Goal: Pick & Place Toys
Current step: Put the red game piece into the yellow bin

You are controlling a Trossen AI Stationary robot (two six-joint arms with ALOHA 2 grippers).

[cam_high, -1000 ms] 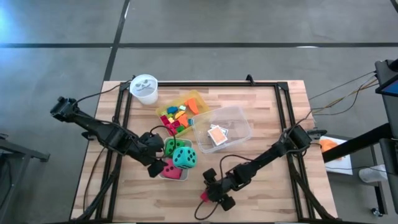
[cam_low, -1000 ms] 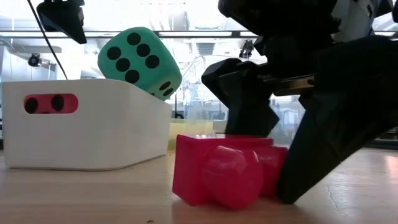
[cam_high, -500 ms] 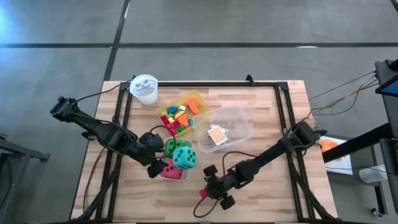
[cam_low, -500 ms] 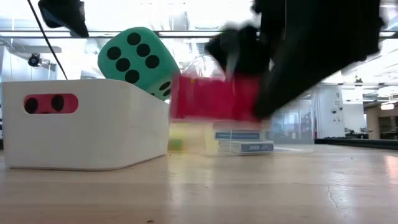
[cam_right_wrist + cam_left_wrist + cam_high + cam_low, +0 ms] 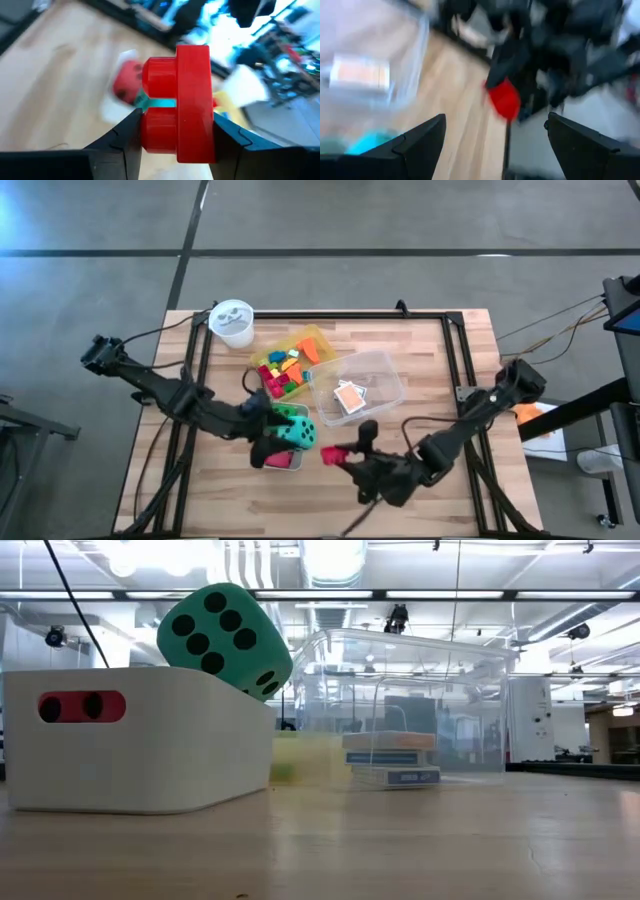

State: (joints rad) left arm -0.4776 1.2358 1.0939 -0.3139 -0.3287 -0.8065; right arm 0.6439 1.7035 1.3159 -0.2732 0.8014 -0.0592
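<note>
Right gripper (image 5: 345, 457) clamped on red block (image 5: 331, 453), held above bare table (image 5: 430, 370), just right of white bin (image 5: 280, 459). Left gripper (image 5: 268, 442) over white bin, fingers spread, nothing between them. Teal die (image 5: 297, 430) and red die (image 5: 279, 460) in white bin. Small blocks (image 5: 283, 371) heaped in yellow tray (image 5: 312, 338); card pack (image 5: 347, 396) in clear box (image 5: 385, 372). White cup (image 5: 232, 322) at far left corner.

Low view: no gripper in sight. Teal die (image 5: 224, 636) perched on bin rim, tilted. Card packs (image 5: 389, 758) stacked inside clear box (image 5: 470, 705).

Left wrist view: blurred; own fingers (image 5: 416, 145) wide apart; red block (image 5: 504, 99) ahead in other gripper.

Right wrist view: red block (image 5: 182, 103) pinched between fingers (image 5: 123, 139).
</note>
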